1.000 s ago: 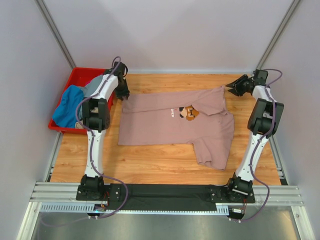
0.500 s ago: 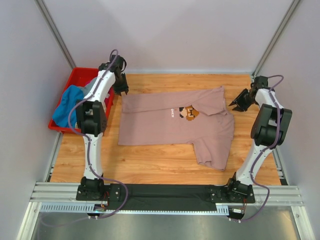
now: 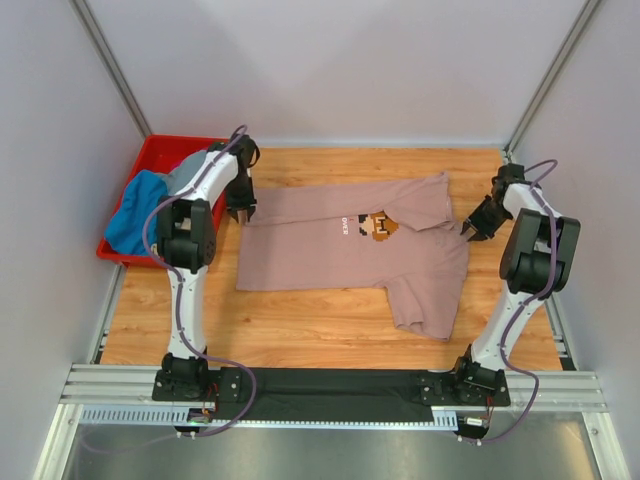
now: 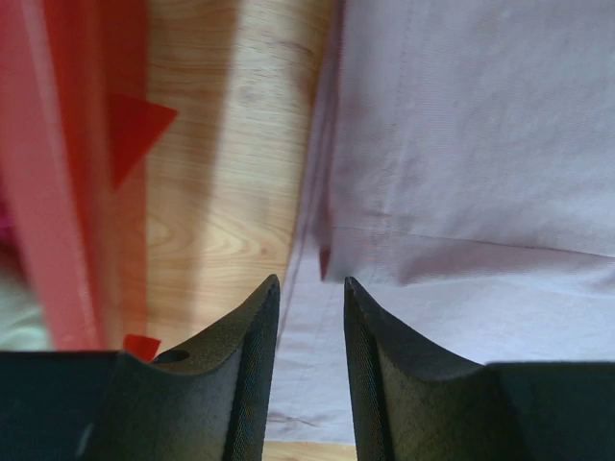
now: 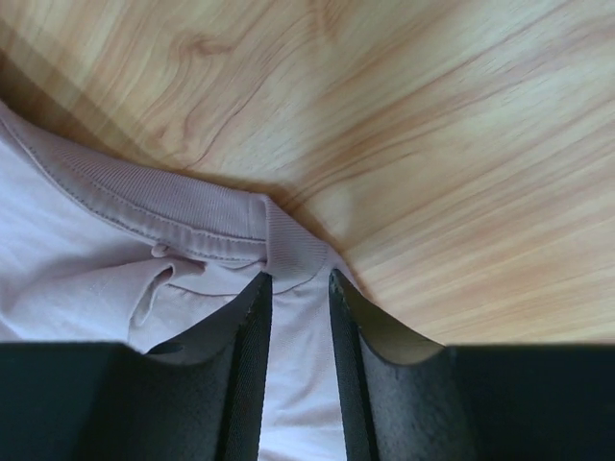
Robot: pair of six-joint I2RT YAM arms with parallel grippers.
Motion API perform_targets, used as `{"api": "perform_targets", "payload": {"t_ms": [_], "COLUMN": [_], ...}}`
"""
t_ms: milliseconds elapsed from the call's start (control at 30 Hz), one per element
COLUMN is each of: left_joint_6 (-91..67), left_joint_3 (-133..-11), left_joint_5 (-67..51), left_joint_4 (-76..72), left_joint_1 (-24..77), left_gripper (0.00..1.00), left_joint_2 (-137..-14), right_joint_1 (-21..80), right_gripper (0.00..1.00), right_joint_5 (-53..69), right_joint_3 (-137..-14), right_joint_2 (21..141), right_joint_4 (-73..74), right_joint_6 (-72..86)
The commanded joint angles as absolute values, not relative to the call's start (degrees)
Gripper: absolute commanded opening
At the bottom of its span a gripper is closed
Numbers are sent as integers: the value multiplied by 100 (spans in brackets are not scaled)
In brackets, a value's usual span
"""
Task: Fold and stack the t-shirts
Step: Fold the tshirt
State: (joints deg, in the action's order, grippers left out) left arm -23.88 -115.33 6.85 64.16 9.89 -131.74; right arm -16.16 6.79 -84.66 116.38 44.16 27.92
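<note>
Left tool (image 4: 311, 280), beside the red crate (image 3: 152, 150), and right tool (image 5: 300, 277) hover slightly spread over pink t-shirt (image 3: 320, 258) edges.

The wooden desk (image 3: 300, 320) carries a dusty-pink t-shirt (image 3: 300, 250) spread flat, and a red crate (image 3: 160, 146) at its far-left corner.

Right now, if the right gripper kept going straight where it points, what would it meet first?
The right gripper would most likely meet the pink shirt at its collar, just ahead; depth is unclear, so it may already touch it.
</note>
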Motion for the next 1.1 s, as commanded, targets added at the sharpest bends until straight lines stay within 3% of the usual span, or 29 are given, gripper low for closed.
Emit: {"api": "perform_targets", "payload": {"t_ms": [0, 167, 300, 467, 1067], "left_joint_6": [-2443, -2531, -2453, -2426, -2206], "left_joint_3": [-12110, -12208, -11858, -11470, -11839], "left_joint_5": [1212, 1222, 591, 36, 554], "left_joint_4": [6995, 6742, 6321, 6152, 6214], "left_joint_1": [1002, 1002, 1002, 1002, 984], "left_gripper": [40, 42, 42, 42, 38], "left_joint_2": [-13218, -12833, -12473, -12681, -13412], "right_joint_1": [-1608, -1153, -608, 217, 633], "right_gripper": [32, 38, 43, 57, 61], "right_joint_5": [377, 413, 781, 739, -782], "right_joint_3": [-8692, -9044, -8563, -8130, -8358], "right_joint_2": [11356, 10961, 10600, 10467, 10889], "right_joint_4": [4526, 4755, 4353, 3649, 4069], "right_joint_6": [2646, 2558, 2715, 3462, 4632]}}
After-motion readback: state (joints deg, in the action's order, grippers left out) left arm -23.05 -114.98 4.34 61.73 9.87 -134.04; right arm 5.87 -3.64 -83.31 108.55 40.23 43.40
